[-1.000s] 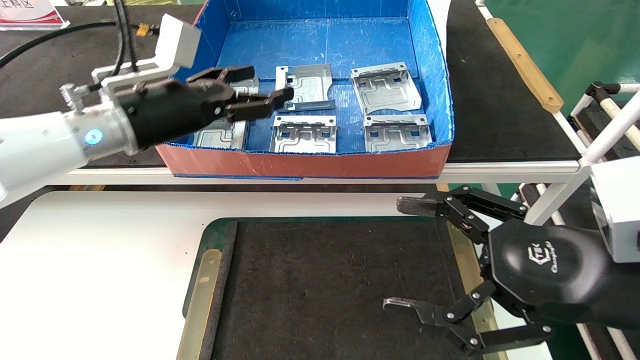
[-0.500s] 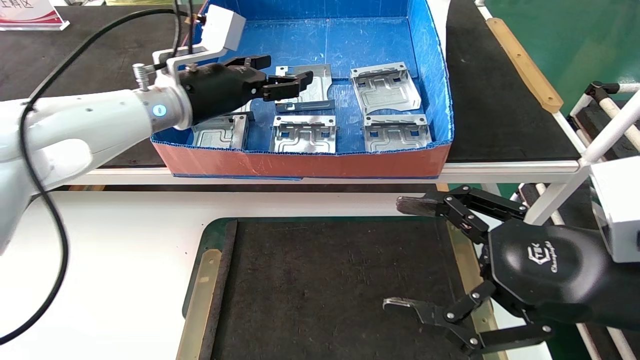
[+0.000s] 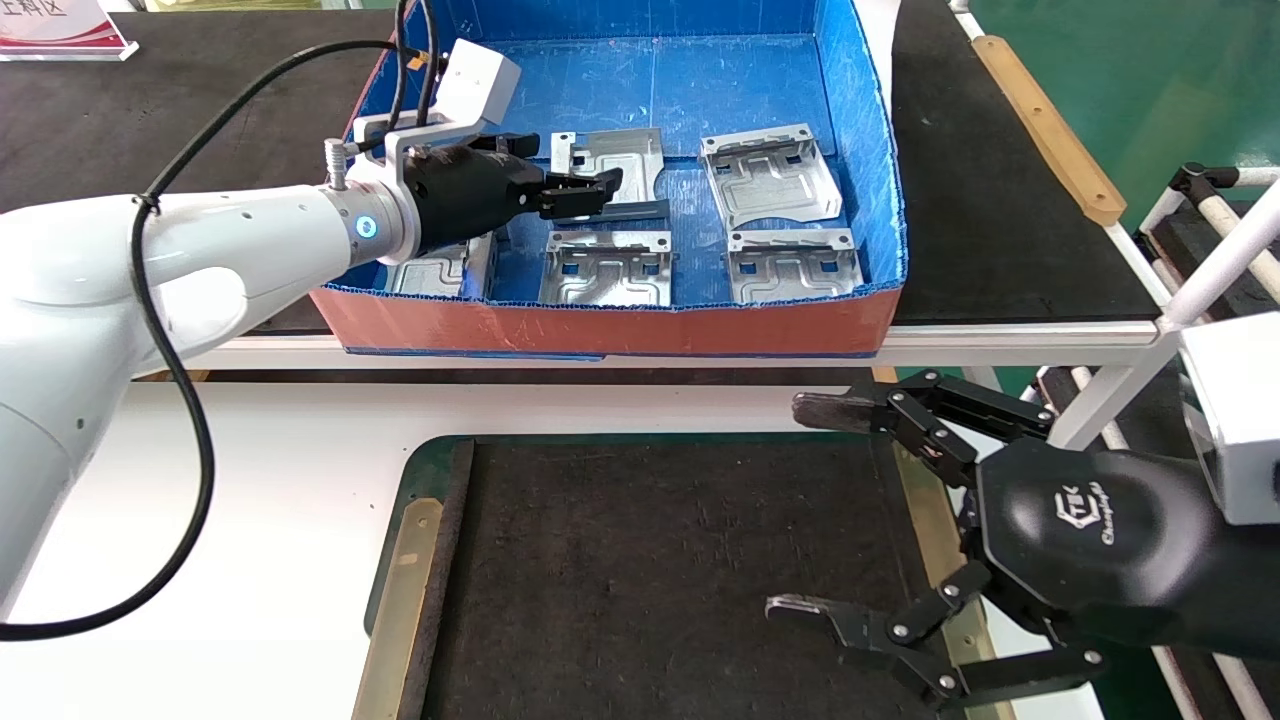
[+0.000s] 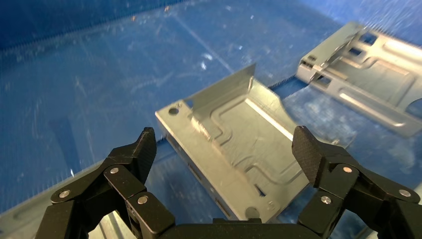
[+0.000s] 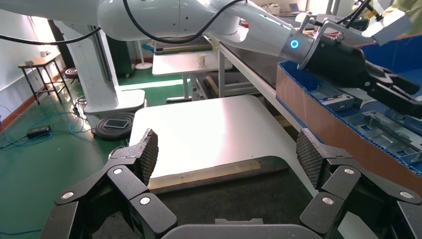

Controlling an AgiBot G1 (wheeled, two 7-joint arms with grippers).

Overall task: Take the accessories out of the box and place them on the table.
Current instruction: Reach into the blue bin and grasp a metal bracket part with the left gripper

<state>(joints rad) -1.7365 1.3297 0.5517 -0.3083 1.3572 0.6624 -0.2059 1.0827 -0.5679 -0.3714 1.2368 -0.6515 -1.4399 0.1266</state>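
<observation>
Nearest to me, over the dark mat of the table [image 3: 250,480], the right gripper [image 3: 790,505] hangs parked with its fingers spread wide and nothing between them. Nothing has been set down on that table yet. Beyond it, on the black bench [image 3: 1000,230], sits the box [image 3: 610,325], blue inside and orange-red on its near face, with the silver accessories lying flat on its floor in two rows. Reaching in over the left wall, the left gripper [image 4: 224,144] hovers low above the middle plate of the far row [image 3: 625,158], fingers wide apart and bracketing that plate's near edge without touching it.

To my eye the grasp is the job in hand. It would go best if the fingers came straight down astride an upturned flange and closed squarely on it, since thin sheet metal lying flat offers little else to pinch. The neighbouring plate [image 3: 605,270] lies just beside, so a drifting finger could nudge it.
</observation>
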